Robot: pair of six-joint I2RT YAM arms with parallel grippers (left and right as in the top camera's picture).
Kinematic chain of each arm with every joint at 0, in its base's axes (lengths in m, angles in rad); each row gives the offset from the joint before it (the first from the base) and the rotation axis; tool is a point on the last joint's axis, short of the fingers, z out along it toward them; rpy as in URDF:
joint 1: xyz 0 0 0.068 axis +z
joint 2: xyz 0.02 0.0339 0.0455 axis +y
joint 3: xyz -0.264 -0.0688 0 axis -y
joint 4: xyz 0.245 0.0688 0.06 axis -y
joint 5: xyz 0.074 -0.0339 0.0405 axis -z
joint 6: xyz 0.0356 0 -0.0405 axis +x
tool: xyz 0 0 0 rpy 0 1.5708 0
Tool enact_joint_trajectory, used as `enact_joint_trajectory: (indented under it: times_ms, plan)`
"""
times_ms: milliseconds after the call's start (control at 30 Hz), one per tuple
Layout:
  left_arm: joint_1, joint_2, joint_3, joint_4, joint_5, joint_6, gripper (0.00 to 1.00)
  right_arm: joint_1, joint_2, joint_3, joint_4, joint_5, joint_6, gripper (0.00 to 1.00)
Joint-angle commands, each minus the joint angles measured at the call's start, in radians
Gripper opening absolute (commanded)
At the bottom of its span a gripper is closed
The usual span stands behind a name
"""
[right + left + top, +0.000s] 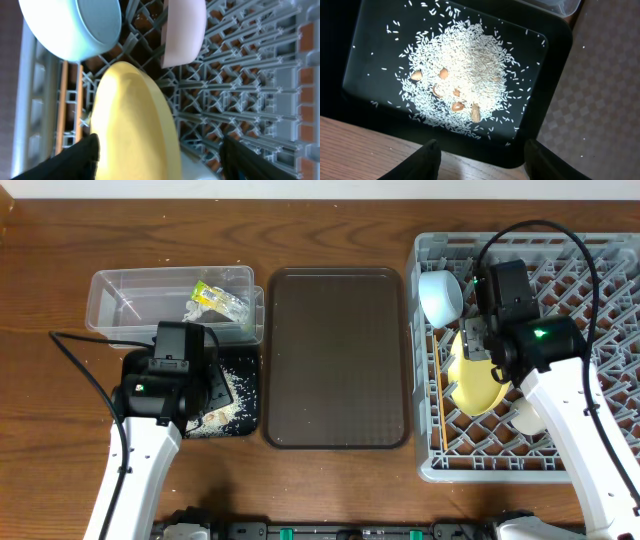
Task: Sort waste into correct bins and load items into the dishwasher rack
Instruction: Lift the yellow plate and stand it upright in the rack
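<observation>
The shallow black bin holds a heap of whitish rice scraps with a few brown nut pieces. My left gripper is open and empty above the bin's near rim; in the overhead view it covers much of the bin. The yellow-green wrapper lies in the clear tub. The grey rack holds the light blue bowl, pale cup, yellow plate on edge, white bowl and chopsticks. My right gripper is open, fingers wide either side of the plate.
The flat brown tray lies between the bins and the rack; it also shows at the right of the left wrist view. Bare wood table lies in front of the black bin. Cables run from both arms.
</observation>
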Motion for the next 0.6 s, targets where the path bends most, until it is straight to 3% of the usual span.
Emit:
enact_joint_trajectory:
  times_ms: [0,300,333,567]
  plan:
    - [0.004,-0.007,0.01,0.001,-0.004,-0.008,0.64,0.002,-0.011,0.01,0.006,-0.058,0.076,0.84]
    - [-0.015,0.033,0.188,0.003,0.002,0.119,0.7,-0.225,-0.03,0.161,0.052,-0.578,-0.023,0.91]
    - [-0.018,0.053,0.216,0.003,0.024,0.143,0.71,-0.258,-0.03,0.174,0.047,-0.604,-0.023,0.99]
    - [-0.018,0.14,0.274,-0.142,0.09,0.181,0.78,-0.371,-0.031,0.181,-0.13,-0.59,-0.026,0.99]
